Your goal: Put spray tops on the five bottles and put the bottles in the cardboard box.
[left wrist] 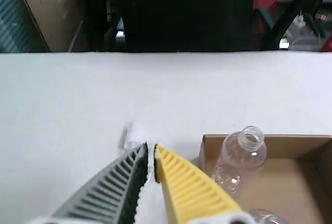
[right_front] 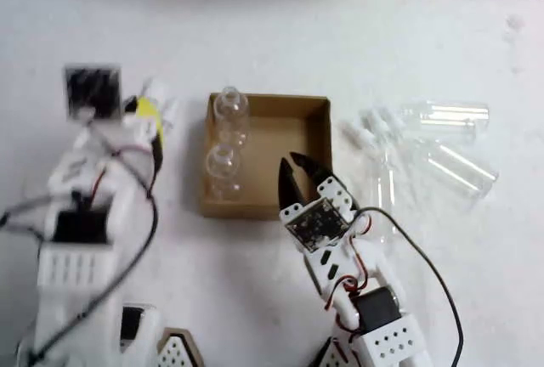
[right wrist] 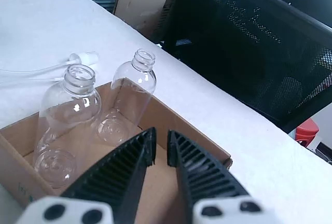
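Currently the capping step is looking barely begun. The right end effector (right wrist: 160,136) is hovering over the near corner of the cardboard box (right_front: 289,104), its black jaws drawn almost together and carrying nothing. Just ahead of it and a little to one side, two bottles (right wrist: 72,115) are standing upright inside the box with their necks open, neither wearing a top. Well off to its other side, the remaining bottles (right_front: 450,116) are lying on the table (right_front: 272,36) with loose spray tops (right_front: 370,129) beside them.

The left end effector (left wrist: 150,151) is sitting outside the box, beside the wall nearest the standing bottles. Its grey and yellow jaws are all but closed. One spray top (left wrist: 132,133) is lying just past its fingertips, and I cannot tell whether its thin tube is being pinched.

Judging from this, the work in hand is getting that spray top to a bottle. The next move is calling for one end effector to be steadying a bottle neck while the other is lowering the tube straight into the opening, then seating and turning the top. The thin tube is likely to be flexing, so careful alignment is mattering.
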`<action>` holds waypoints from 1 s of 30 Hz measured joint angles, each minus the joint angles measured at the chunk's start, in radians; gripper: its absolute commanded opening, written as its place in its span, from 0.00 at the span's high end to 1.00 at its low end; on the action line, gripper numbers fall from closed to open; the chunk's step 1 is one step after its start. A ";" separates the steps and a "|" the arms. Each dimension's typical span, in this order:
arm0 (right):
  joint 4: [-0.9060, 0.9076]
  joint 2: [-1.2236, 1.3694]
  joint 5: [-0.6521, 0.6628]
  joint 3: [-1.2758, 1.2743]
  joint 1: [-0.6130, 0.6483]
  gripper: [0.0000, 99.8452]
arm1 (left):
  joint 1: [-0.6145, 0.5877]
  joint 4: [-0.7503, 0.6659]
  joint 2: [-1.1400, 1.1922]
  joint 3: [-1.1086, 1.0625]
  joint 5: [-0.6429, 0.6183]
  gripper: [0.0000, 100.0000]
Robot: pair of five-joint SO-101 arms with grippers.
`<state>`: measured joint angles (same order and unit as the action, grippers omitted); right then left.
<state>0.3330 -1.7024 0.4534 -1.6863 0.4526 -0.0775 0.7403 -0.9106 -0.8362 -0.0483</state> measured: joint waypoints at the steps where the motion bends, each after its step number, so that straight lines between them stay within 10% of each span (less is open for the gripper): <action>1: 0.000 0.000 0.000 0.000 0.000 0.97 | -0.015 0.000 0.075 0.029 0.002 0.97; 12: -0.003 0.000 0.000 0.000 0.000 0.97 | -0.140 -0.204 0.776 0.112 0.015 0.98; 30: -0.003 0.000 0.000 0.000 0.000 0.97 | -0.144 -0.238 0.829 0.167 0.020 0.83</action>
<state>0.3299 -1.7024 0.4534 -1.6863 0.4526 -0.2217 0.5025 -0.0821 -0.6690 -0.0284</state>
